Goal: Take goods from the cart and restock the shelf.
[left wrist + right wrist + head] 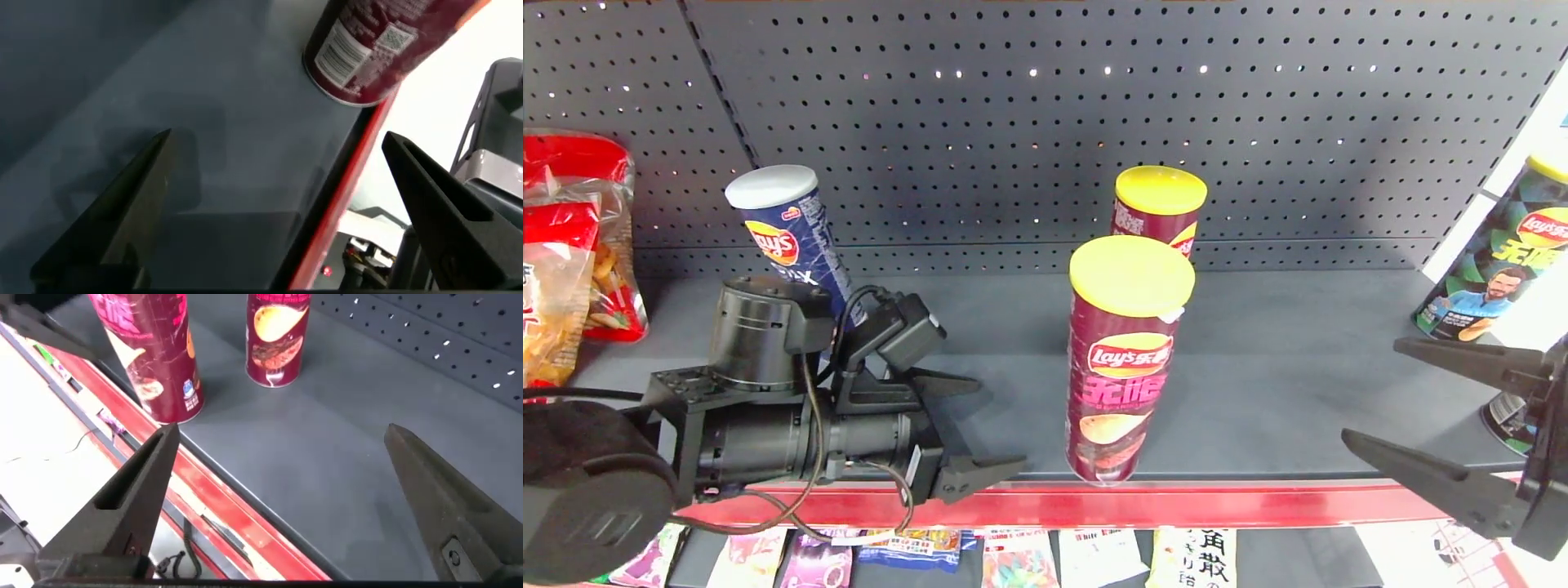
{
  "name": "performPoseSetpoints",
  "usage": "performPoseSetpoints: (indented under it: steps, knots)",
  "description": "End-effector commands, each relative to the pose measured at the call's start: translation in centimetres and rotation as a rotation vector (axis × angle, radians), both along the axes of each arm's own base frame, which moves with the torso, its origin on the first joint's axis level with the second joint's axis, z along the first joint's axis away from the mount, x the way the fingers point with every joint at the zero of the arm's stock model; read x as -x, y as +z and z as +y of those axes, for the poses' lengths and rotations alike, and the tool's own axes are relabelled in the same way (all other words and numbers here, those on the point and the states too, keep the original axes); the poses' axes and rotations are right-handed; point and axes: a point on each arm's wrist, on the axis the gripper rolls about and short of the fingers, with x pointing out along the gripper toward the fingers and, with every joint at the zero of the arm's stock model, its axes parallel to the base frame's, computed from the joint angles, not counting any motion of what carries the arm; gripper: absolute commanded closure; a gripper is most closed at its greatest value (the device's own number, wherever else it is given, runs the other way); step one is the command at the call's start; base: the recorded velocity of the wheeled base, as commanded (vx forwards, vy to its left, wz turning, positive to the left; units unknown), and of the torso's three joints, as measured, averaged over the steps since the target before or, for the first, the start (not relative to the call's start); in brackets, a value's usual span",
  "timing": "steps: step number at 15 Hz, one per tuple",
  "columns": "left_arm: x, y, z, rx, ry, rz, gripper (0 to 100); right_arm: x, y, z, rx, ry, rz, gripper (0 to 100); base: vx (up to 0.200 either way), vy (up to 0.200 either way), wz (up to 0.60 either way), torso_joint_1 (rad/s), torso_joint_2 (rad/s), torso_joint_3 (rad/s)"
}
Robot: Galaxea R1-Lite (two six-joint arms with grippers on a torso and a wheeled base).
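Upright near the red front edge of a grey metal shelf (1274,367): a maroon cylindrical chip can with yellow lid (1123,384), with a second maroon can (1156,212) just behind it. At the shelf's left, lying level and pointing toward the front can: black left tool (999,425), released, fingers spread, empty. At far right, angled inward: black right tool (1370,390), likewise released and empty. Behind the left arm: a tilted blue can with white lid (788,229).

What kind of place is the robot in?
Most likely a shop: chip cans stand on a grey shelf with a red front strip, and snack bags sit at its left end.
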Motion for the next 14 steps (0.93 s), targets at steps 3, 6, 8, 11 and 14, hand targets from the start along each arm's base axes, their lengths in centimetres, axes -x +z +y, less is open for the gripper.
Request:
performPoseSetpoints:
  steps: [3,6,8,11,14]
  knots:
    - [-0.9,-0.7,-1.6,-0.012,-0.033,0.016,0,0.4,0.2,-0.2,-0.008,-0.002,-0.019,0,0.0,0.0,0.0,0.0,0.0,0.0]
    - [-1.4,-1.1,-2.1,-0.017,-0.039,0.024,0,0.4,0.3,-0.2,-0.009,-0.002,-0.02,0,0.0,0.0,0.0,0.0,0.0,0.0]
    - [-2.0,-1.1,-2.5,-0.014,-0.039,0.02,0,0.4,0.2,-0.2,-0.007,-0.001,-0.016,0,0.0,0.0,0.0,0.0,0.0,0.0]
    - [-2.2,-1.3,-3.0,-0.017,-0.05,0.024,0,0.3,0.1,-0.1,-0.005,-0.001,-0.012,0,0.0,0.0,0.0,0.0,0.0,0.0]
    - [-2.5,-1.4,-3.5,-0.018,-0.058,0.021,0,0.3,0.1,-0.1,-0.004,-0.001,-0.009,0,0.0,0.0,0.0,0.0,0.0,0.0]
